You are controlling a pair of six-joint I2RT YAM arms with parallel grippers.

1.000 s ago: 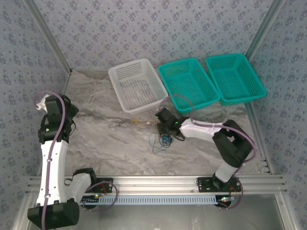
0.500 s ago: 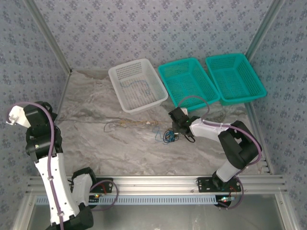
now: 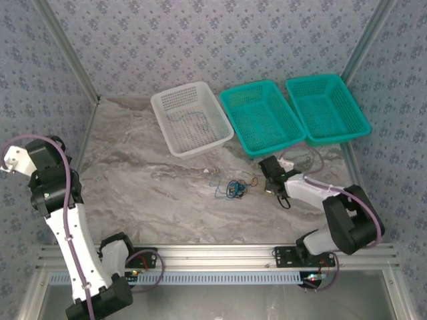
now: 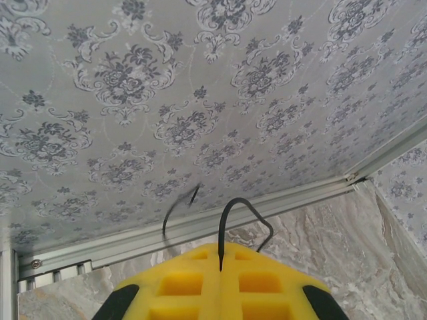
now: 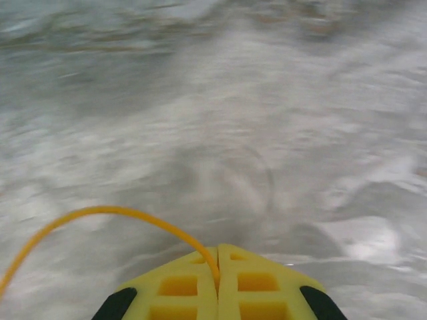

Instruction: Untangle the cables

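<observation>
View: left wrist
Left gripper (image 4: 220,259): yellow fingers pressed flat together, no gap at the seam.
Grip: clenched on a black cable (image 4: 241,205), which comes out of the seam, rises, bends into a hook and drops back toward the fingers.
Loose end: a second dark strand curls up just left of the hook; I cannot tell if it is the same wire.
Background: patterned wall (image 4: 200,93) above, a metal frame rail (image 4: 200,223) across the middle, marbled table (image 4: 333,233) at lower right.

View: right wrist
Right gripper (image 5: 217,267): yellow fingers closed tight against each other.
Grip: clenched on a yellow cable (image 5: 100,212), pinched at the seam and arching up and away to the left edge.
Surface: marbled table below, heavily blurred, no detail readable.

View: top external
Left arm: raised high at the far left, wrist up by the wall, well apart from everything on the table.
Right arm: low over the table, wrist just in front of the nearer of the teal baskets (image 3: 261,117).
Cable tangle (image 3: 231,189): small knot of blue and dark wires on the table, near the right wrist and to its left.
White basket (image 3: 163,107): at the back left of the teal pair; a thin wire (image 3: 181,120) lies inside it.
</observation>
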